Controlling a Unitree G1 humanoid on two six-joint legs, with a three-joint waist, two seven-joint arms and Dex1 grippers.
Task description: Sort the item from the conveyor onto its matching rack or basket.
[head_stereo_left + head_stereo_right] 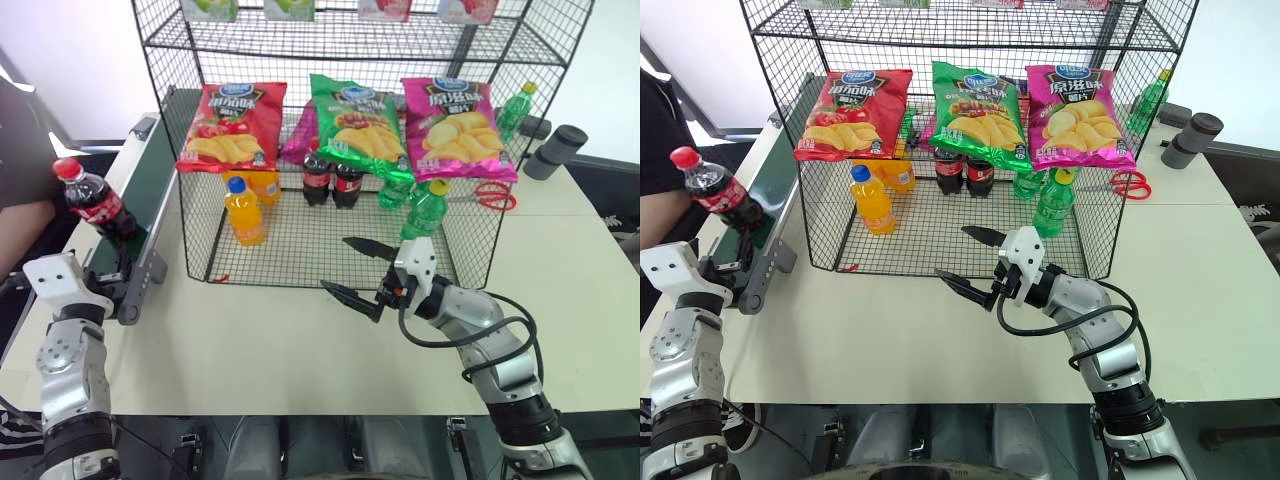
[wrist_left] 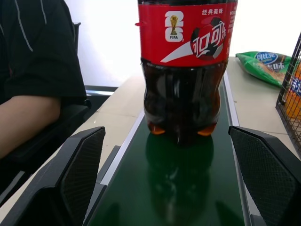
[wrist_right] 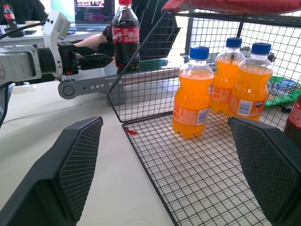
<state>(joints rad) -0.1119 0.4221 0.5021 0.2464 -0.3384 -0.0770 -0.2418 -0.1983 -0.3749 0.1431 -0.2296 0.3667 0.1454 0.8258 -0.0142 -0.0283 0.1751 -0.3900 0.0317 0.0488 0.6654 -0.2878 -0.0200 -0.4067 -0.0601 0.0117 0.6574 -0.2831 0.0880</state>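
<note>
Dark-green belt of the conveyor (image 1: 128,215) runs along the left edge of the pale surface (image 1: 300,350), and the cola bottle (image 1: 97,203) stands upright on it near the end roller. A person's arm (image 2: 28,117) rests just beyond the belt's far rail. The left pincer (image 2: 174,188) sits low at the belt's end, fingers spread wide and empty, with the bottle's base centred ahead between them. To grasp well, I judge it should ease straight forward until the fingers flank the bottle's lower body, then close below the red label without nudging it over.

Rightward stands the black wire rack (image 1: 340,150), already holding orange soda bottles (image 3: 193,94), two cola bottles (image 1: 330,180), green bottles (image 1: 425,210) and hanging crisp bags (image 1: 352,125). The right pincer (image 1: 362,270) hovers at the rack's open front, spread wide and empty. The rack's mesh side wall lies between belt and shelf, so the bottle probably has to come round to the front. Red scissors (image 1: 490,196) lie beyond.
</note>
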